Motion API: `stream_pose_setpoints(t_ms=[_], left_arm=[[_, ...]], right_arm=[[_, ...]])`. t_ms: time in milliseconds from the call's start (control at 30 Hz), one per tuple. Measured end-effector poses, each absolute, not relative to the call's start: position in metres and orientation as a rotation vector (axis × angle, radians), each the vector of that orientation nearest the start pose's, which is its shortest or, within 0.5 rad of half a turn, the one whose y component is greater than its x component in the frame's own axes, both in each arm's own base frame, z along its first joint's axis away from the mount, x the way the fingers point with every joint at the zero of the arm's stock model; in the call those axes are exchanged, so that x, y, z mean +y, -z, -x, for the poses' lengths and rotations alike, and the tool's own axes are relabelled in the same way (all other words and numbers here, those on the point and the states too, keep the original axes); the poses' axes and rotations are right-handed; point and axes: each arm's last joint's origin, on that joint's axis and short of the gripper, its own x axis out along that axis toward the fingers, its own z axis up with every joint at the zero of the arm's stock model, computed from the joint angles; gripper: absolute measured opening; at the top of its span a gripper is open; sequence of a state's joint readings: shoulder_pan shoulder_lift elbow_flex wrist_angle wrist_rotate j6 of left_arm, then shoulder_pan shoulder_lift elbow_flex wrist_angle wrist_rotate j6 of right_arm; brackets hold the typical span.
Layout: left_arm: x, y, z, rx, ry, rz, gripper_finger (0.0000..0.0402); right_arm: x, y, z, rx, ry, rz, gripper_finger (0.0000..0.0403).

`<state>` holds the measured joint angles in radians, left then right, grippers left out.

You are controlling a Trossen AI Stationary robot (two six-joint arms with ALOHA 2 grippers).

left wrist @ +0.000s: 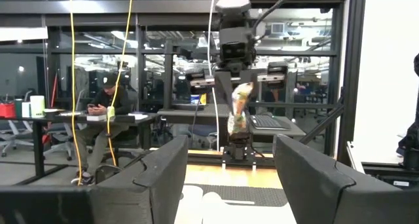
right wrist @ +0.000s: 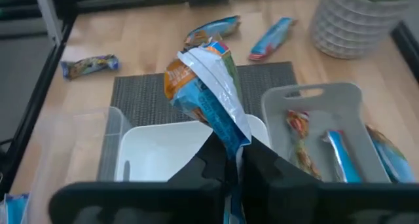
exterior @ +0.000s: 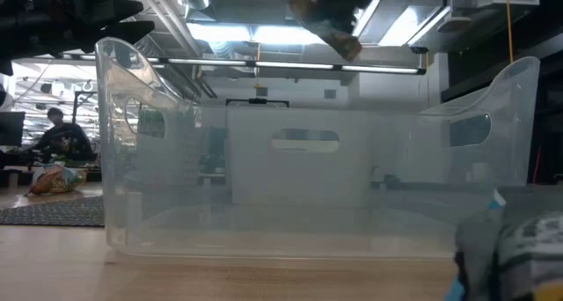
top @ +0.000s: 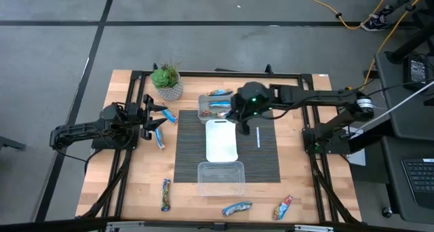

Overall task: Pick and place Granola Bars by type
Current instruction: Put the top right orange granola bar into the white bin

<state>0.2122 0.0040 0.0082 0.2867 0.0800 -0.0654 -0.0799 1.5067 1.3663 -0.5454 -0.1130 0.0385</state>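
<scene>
the left arm lies low along the left edge of the table (top: 135, 191), its left gripper (top: 148, 117) pointing toward the middle; its two dark fingers (left wrist: 147, 178) stand wide apart with nothing between them. near its tip two blue granola bars sit on the wood: one at (top: 157, 108) and one at (top: 159, 138). a potted plant (top: 167, 81) stands just beyond them at the far edge.

further right, the dark mat (top: 264, 157) carries three tubs in a row: a far tub (top: 203, 104) with several bars in it, a white middle tub (top: 221, 140), and a clear near tub (top: 220, 178). one more bar (top: 220, 93) lies just behind the far tub.

the right arm reaches in from the right side, elbow bent, with the right gripper (right wrist: 234, 160) raised over the white tub. its fingers are closed tight on a held granola bar (right wrist: 208, 93), a crinkled wrapper in blue, white and orange that sticks up past the fingertips. a thin white stick (top: 258, 138) lies on the mat just beside the white tub.

along the near edge lie three more bars: one at (top: 165, 194), one at (top: 237, 208) and one at (top: 283, 207).
</scene>
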Motion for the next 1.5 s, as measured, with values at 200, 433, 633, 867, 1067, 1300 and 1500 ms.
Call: stream_pose_setpoints(t_ms=[200,433,633,867,1067,1300,1500], left_arm=[[0.017,-0.193,-0.092,-0.292,-0.122,0.023,0.0217],[0.017,-0.193,-0.092,-0.292,-0.122,0.022,0.0218],[0.017,-0.193,-0.092,-0.292,-0.122,0.022,0.0218],[0.017,-0.193,-0.092,-0.292,-0.122,0.023,0.0217],[0.017,-0.193,-0.092,-0.292,-0.122,0.022,0.0219],[0.017,-0.193,-0.092,-0.292,-0.122,0.022,0.0217],[0.017,-0.193,-0.092,-0.292,-0.122,0.022,0.0218]], right_arm=[[-0.014,-0.335,-0.362,0.843,-0.052,-0.008,0.0028],[-0.005,-0.309,-0.385,1.035,-0.189,0.184,0.0023],[0.005,-0.281,-0.399,1.089,-0.289,0.300,0.0029],[0.010,-0.247,-0.415,1.152,-0.379,0.394,0.0022],[0.010,-0.228,-0.423,1.176,-0.410,0.426,0.0034],[0.010,-0.215,-0.429,1.184,-0.413,0.425,0.0034],[0.010,-0.207,-0.432,1.196,-0.412,0.418,0.0041]])
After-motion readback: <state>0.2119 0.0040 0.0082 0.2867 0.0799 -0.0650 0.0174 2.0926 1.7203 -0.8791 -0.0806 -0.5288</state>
